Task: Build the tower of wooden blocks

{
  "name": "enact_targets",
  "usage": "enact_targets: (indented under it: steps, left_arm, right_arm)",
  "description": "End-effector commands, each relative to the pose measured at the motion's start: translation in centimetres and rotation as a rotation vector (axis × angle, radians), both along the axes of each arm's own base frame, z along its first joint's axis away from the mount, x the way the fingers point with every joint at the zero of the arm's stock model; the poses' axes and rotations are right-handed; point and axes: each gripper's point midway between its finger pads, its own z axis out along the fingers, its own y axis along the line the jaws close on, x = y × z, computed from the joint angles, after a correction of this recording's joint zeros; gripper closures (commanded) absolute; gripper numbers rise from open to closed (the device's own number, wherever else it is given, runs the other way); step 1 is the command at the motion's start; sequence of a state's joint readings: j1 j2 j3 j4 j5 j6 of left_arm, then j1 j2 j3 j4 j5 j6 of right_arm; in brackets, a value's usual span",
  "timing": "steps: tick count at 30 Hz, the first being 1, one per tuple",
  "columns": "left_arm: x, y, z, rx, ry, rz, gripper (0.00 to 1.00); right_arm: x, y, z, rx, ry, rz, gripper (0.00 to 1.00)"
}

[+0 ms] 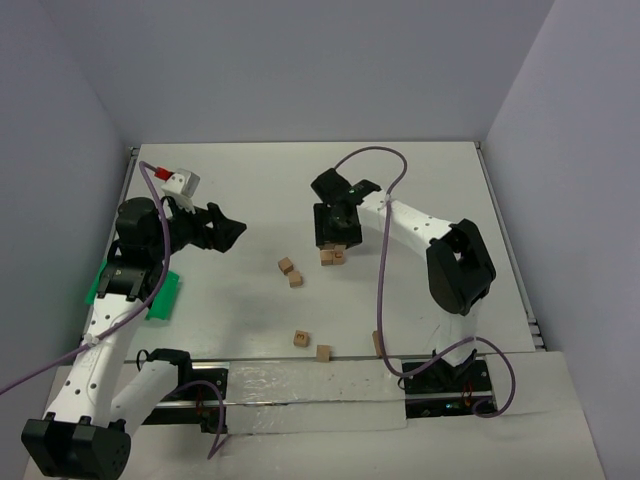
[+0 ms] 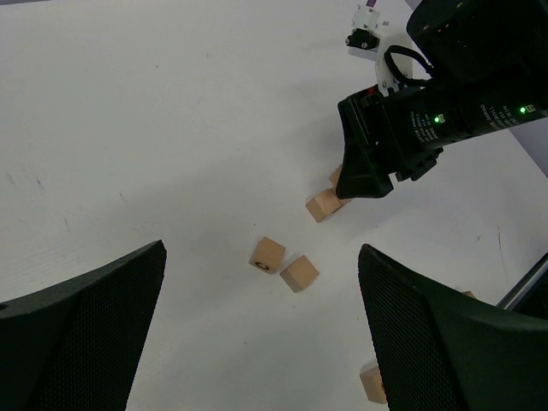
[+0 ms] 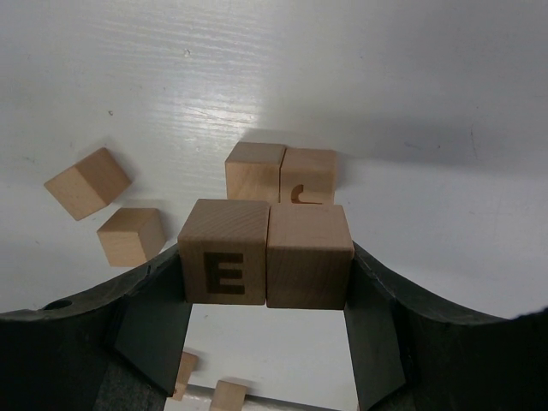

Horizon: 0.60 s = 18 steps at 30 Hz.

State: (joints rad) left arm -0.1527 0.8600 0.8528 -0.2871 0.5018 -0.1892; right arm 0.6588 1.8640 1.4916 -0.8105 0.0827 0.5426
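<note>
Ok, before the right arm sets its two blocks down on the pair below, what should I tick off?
1. Right end effector clamps the held pair side by side, top edges level: ok.
2. Base pair sits side by side, the two blocks touching: ok.
3. Held pair squared up over the base pair: cannot tell. The wrist angle does not settle it, and in the top view the arm covers part of the held pair.
4. Loose blocks lie apart from the base pair, on its left in the right wrist view: ok.
5. Left end effector open, empty and well away from the stack: ok.
</note>
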Motion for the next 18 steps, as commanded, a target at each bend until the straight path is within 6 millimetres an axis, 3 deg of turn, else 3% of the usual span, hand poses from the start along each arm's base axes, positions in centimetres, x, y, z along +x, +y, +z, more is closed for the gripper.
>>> enact_targets:
  steps: [1, 18]
  left_arm:
    - [0.0, -0.3, 1.7, -0.036, -0.051, -0.015, 0.01]
    - [0.0, -0.3, 1.5, -0.042, -0.055, -0.018, 0.01]
  right_arm:
    - [0.5, 1.2, 0.2, 0.009, -0.004, 0.012, 1.0]
    - [0.2, 1.2, -1.1, -0.028, 0.011, 0.031, 0.91]
